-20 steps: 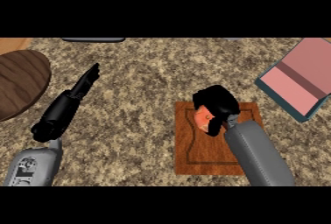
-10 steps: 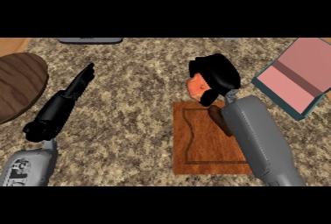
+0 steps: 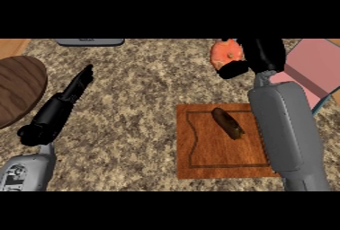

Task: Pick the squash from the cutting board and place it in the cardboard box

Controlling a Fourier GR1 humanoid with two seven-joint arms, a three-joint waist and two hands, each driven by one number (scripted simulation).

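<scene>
One squash (image 3: 225, 54), orange and lumpy, is sitting in the right robot hand (image 3: 256, 56), whose black fingers are curling round it near the top of the view, beyond the far edge of the board (image 3: 206, 152) and off its surface. One wooden board is lying on the table (image 3: 133, 112), and one dark brown oblong thing (image 3: 228, 122) is lying on it, tilted, near the middle of the board's far half. One box (image 3: 315, 67), pinkish inside, is showing at the upper right, partly cut by the view's edge and partly hidden by the right forearm; the squash is hanging just left of it, not yet inside.

The left robot hand (image 3: 69, 94) is resting open at the left of the view, its fingers straight and pointing away, holding nothing. One round dark wooden plate (image 3: 16, 90) is lying at the left edge, only partly in view. One flat grey object (image 3: 90, 42) is lying at the table's far edge.

The table is showing a speckled, granite-like top in brown and beige. A strip of lighter wood is appearing at the upper left corner, past the table's edge.
</scene>
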